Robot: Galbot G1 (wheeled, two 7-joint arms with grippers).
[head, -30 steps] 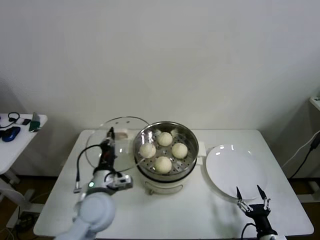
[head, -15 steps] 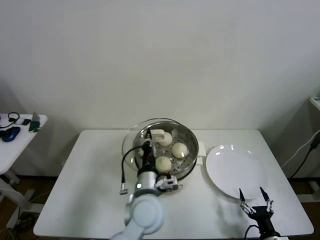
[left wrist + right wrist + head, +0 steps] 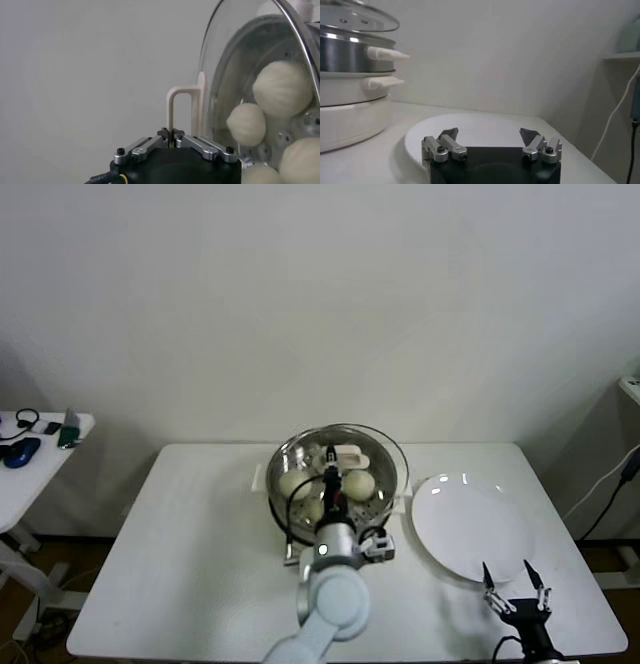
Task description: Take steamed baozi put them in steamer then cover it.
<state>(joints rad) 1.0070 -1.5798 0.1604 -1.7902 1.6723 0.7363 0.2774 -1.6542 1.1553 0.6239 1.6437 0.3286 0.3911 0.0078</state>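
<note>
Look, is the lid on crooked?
Yes, a bit. The lid is tilted above the steamer, one edge raised, not seated yet. The left gripper holds its handle. Nothing is spilled.

I count four steamed baozi (image 3: 282, 89), one steamer (image 3: 385, 459), one cover (image 3: 392, 446), one white plate (image 3: 470, 524), two claws, and one white surface (image 3: 190, 544).
</note>
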